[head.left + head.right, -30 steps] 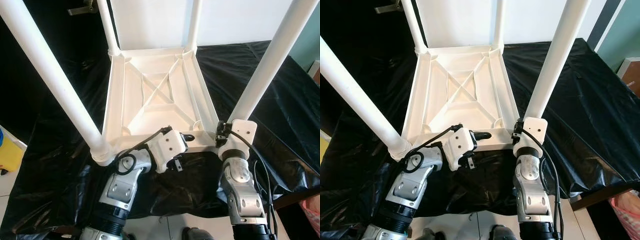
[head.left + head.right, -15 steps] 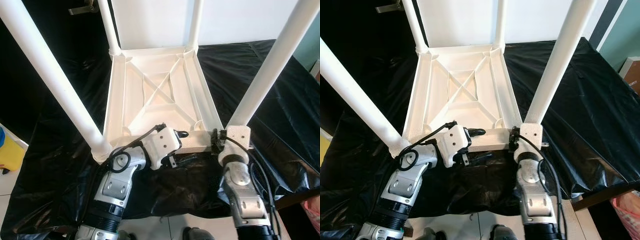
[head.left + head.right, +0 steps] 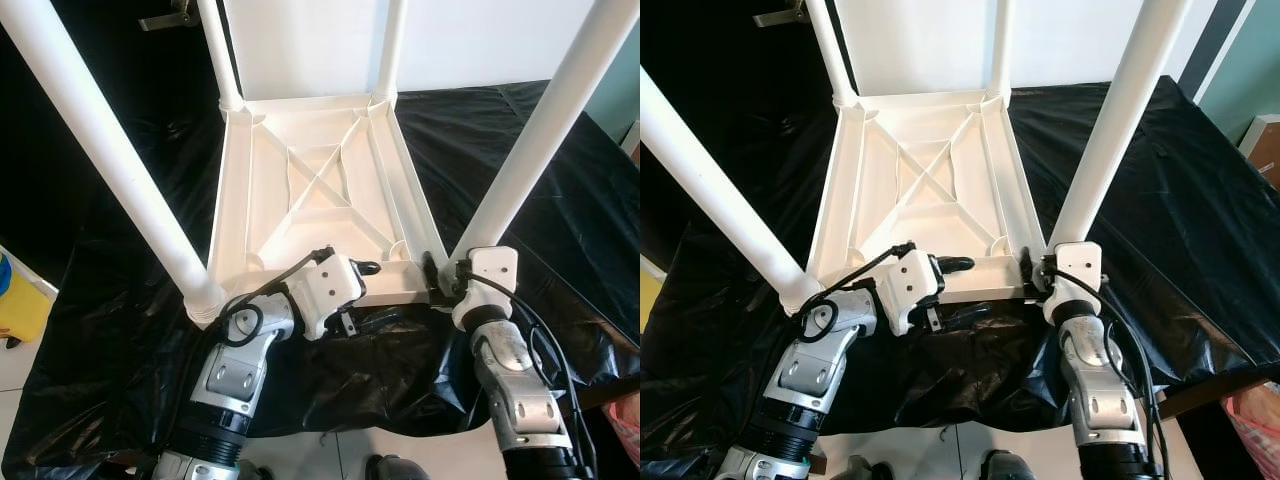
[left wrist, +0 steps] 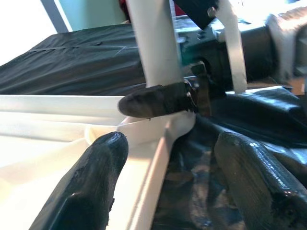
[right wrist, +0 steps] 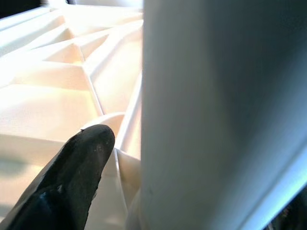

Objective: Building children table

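A white plastic children's table (image 3: 310, 190) lies upside down on a black sheet, with its legs pointing up. My left gripper (image 3: 362, 297) is at the near rim (image 4: 158, 158). It is open, with one finger over the inside of the rim and the other outside on the sheet. My right gripper (image 3: 442, 275) is at the foot of the near right leg (image 3: 540, 130), by the corner socket. One of its fingers (image 5: 81, 158) lies against the leg (image 5: 216, 115), and the other finger is hidden behind it. The near left leg (image 3: 110, 160) stands in its corner.
The black sheet (image 3: 120, 330) covers the work surface and hangs over its near edge. A yellow object (image 3: 15, 300) sits at the far left, on the floor. Two far legs (image 3: 215, 50) rise in front of a white wall. A pink bag (image 3: 625, 420) is at the lower right.
My right arm has swung out to the right, and the foot of the near right leg has stayed in the table's corner. My left gripper has stayed at the near rim.
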{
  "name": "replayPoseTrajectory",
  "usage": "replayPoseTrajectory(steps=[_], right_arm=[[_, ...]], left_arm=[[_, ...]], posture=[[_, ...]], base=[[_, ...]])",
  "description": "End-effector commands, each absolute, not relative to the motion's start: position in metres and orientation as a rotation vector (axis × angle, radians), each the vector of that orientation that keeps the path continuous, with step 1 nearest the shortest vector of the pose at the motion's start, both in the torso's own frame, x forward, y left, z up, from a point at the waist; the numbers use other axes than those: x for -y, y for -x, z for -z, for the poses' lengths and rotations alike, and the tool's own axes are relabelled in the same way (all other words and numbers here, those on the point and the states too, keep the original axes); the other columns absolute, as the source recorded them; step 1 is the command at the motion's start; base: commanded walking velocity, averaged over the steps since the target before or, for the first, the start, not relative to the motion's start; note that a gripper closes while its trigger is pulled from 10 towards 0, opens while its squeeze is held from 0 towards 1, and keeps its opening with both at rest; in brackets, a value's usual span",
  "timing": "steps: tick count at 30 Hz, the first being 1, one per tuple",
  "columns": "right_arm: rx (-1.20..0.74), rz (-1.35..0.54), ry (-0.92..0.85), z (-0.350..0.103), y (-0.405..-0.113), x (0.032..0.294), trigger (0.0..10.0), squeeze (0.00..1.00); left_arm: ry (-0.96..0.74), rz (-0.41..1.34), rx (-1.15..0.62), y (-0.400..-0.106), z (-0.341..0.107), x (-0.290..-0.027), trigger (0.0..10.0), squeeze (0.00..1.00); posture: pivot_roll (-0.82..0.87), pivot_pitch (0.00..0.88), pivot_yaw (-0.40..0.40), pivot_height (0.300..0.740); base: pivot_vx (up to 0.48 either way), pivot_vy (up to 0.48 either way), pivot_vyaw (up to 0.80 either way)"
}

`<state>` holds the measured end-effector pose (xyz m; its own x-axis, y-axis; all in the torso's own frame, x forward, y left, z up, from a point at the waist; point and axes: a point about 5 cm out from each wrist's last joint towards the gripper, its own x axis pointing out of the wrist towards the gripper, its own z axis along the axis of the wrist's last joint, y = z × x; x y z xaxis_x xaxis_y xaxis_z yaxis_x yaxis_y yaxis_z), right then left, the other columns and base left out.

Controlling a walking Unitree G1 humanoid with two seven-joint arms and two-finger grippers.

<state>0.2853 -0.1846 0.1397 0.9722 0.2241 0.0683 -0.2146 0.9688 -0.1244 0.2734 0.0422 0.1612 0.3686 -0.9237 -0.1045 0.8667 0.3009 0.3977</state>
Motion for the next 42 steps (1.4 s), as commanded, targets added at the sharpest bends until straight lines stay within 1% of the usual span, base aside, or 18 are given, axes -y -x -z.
replayPoseTrajectory(steps=[1,2,4,6,13,14,17,18,30,31,37,39,40,41,42], right_arm=[[0.087,-0.351,0.083,-0.139,-0.288,0.177,10.0,0.0],[0.085,-0.396,0.086,-0.139,-0.29,0.177,10.0,0.0],[0.083,-0.425,0.089,-0.14,-0.291,0.178,10.0,0.0],[0.076,-0.482,0.134,-0.141,-0.295,0.178,10.0,0.0],[0.067,-0.559,0.177,-0.14,-0.299,0.183,10.0,0.0],[0.064,-0.572,0.188,-0.14,-0.3,0.184,6.5,0.0],[0.062,-0.581,0.197,-0.141,-0.301,0.185,6.5,0.0],[0.062,-0.591,0.206,-0.141,-0.301,0.187,0.0,0.0],[0.053,-0.58,0.25,-0.136,-0.3,0.196,0.0,0.0],[0.052,-0.567,0.239,-0.135,-0.299,0.197,10.0,0.0],[0.047,-0.501,0.207,-0.133,-0.296,0.197,10.0,0.0],[0.036,-0.405,0.235,-0.129,-0.295,0.197,10.0,0.0],[0.036,-0.405,0.235,-0.129,-0.295,0.197,10.0,0.0],[0.034,-0.338,0.238,-0.126,-0.293,0.195,10.0,0.0],[0.034,-0.338,0.238,-0.126,-0.293,0.195,10.0,0.0]], left_arm=[[-0.412,1.041,0.203,-0.278,-0.165,-0.045,10.0,0.0],[-0.415,1.049,0.204,-0.278,-0.165,-0.044,10.0,0.0],[-0.417,1.053,0.204,-0.278,-0.165,-0.043,10.0,0.0],[-0.413,1.06,0.204,-0.28,-0.166,-0.042,10.0,0.0],[-0.404,1.104,0.196,-0.279,-0.166,-0.038,10.0,0.0],[-0.399,1.12,0.184,-0.277,-0.164,-0.036,10.0,0.0],[-0.394,1.131,0.175,-0.276,-0.163,-0.036,10.0,0.0],[-0.396,1.136,0.175,-0.275,-0.162,-0.035,10.0,0.0],[-0.404,1.127,0.177,-0.277,-0.161,-0.035,10.0,0.0],[-0.404,1.125,0.177,-0.278,-0.161,-0.035,10.0,0.0],[-0.404,1.123,0.177,-0.278,-0.162,-0.035,10.0,0.0],[-0.402,1.126,0.176,-0.277,-0.161,-0.034,10.0,0.0],[-0.402,1.126,0.176,-0.277,-0.161,-0.034,10.0,0.0],[-0.4,1.13,0.175,-0.276,-0.161,-0.034,10.0,0.0],[-0.4,1.13,0.175,-0.276,-0.161,-0.034,10.0,0.0]], posture=[[-0.16,0.079,0.054,0.74],[-0.16,0.075,0.053,0.74],[-0.16,0.073,0.052,0.74],[-0.16,0.072,0.052,0.74],[-0.15,0.071,0.051,0.74],[-0.15,0.07,0.05,0.74],[-0.15,0.07,0.05,0.74],[-0.15,0.069,0.051,0.74],[-0.16,0.08,0.06,0.74],[-0.17,0.085,0.061,0.74],[-0.17,0.09,0.064,0.74],[-0.17,0.094,0.064,0.74],[-0.17,0.094,0.064,0.74],[-0.18,0.098,0.066,0.74],[-0.18,0.098,0.066,0.74]], base=[[0.0,0.0,0.0],[0.0,0.0,0.0],[0.0,0.0,0.0],[0.0,0.0,0.0],[0.0,0.0,0.0],[0.0,0.0,0.0],[0.0,0.0,0.0],[0.0,0.0,0.0],[0.0,0.0,0.0],[0.0,0.0,0.0],[0.0,0.0,0.0],[0.0,0.0,0.0],[0.0,0.0,0.0],[0.0,0.0,0.0],[0.0,0.0,0.0]])
